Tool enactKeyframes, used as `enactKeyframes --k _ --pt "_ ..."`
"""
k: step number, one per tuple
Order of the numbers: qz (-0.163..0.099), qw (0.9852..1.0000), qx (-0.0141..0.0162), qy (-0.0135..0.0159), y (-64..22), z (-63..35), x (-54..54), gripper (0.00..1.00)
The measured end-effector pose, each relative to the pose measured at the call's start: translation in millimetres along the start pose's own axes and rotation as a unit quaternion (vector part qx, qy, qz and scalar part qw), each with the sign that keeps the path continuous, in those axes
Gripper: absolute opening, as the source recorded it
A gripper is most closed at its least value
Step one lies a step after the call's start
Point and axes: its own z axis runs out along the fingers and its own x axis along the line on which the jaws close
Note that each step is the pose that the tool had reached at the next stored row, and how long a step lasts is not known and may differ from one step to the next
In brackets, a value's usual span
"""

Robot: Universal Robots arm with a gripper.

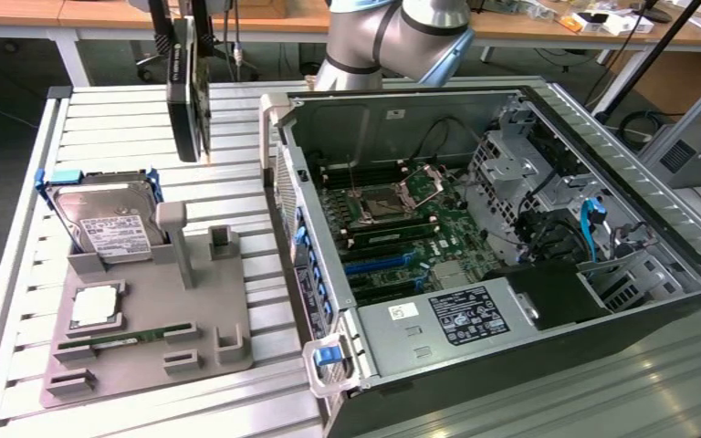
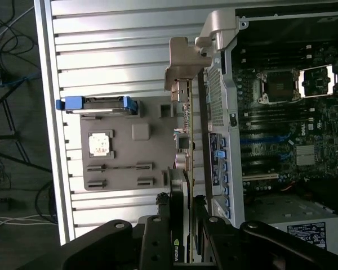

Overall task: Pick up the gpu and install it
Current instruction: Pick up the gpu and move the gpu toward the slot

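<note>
Pincer: the pincer [image 2: 182, 206] was clenched on the gpu [image 2: 184, 135], one finger on each face, probably to hang the card steady.
Gpu: it hung in the air at eleven o'clock in the exterior view, long side upright. It was clear of the table [image 1: 120, 119], at nine o'clock from the open computer case [image 1: 381, 117].
Grey holder [image 1: 223, 301]: at seven o'clock, it propped the hard drive [image 1: 105, 224] upright.
Writing: a green Nvidia mark showed on the gpu beside the pincer. The hard drive's label was unreadable.
</note>
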Motion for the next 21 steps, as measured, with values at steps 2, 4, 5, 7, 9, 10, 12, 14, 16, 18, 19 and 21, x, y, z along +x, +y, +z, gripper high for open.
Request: enactKeyframes --k 2,4,5,7,9,10,12,14,16,18,19,21 --pt "0.0 1.0 0.0 0.0 0.0 -1.1 0.0 0.27" --pt "0.0 1.0 0.0 0.0 0.0 -2.5 0.0 0.27" --pt "0.0 1.0 0.0 0.0 0.0 -3.2 -0.1 0.27" --pt "0.0 1.0 0.0 0.0 0.1 -4.9 -0.1 0.27" --pt "0.0 1.0 0.0 0.0 0.1 -6.0 -0.2 0.27" --pt "0.0 1.0 0.0 0.0 0.1 -7.1 -0.2 0.27" --pt "0.0 1.0 0.0 0.0 0.1 -8.3 -0.2 0.27" --pt "0.0 1.0 0.0 0.0 0.1 -9.7 -0.2 0.27" --pt "0.0 1.0 0.0 0.0 0.1 -11.3 -0.3 0.27" --pt "0.0 1.0 0.0 0.0 0.2 -13.4 -0.3 0.27" --pt "0.0 1.0 0.0 0.0 0.2 -14.5 -0.4 0.27" --pt "0.0 1.0 -0.0001 -0.0001 0.2 -14.6 -0.4 0.27"
